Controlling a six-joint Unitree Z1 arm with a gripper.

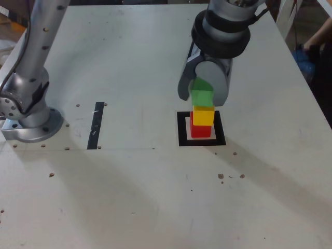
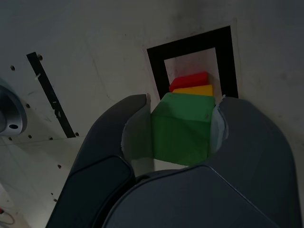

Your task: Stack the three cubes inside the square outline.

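Note:
A red cube (image 1: 197, 130) sits inside the black square outline (image 1: 182, 129), with a yellow cube (image 1: 203, 115) stacked on it. Directly over the yellow one is the green cube (image 1: 202, 97), its underside at or just above the yellow top; I cannot tell if it rests there. My gripper (image 1: 201, 96) is shut on the green cube, one finger on each side. In the wrist view the green cube (image 2: 181, 128) fills the gap between the pads of the gripper (image 2: 183, 102). Past it show slivers of the yellow cube (image 2: 194, 90) and red cube (image 2: 189, 80), inside the outline (image 2: 190, 42).
A thin black strip (image 1: 96, 124) lies on the white table at the exterior view's left, near the arm's metal base (image 1: 31, 122). Small screw holes dot the tabletop. The table's right edge runs far to the right of the stack, with dark clutter beyond it.

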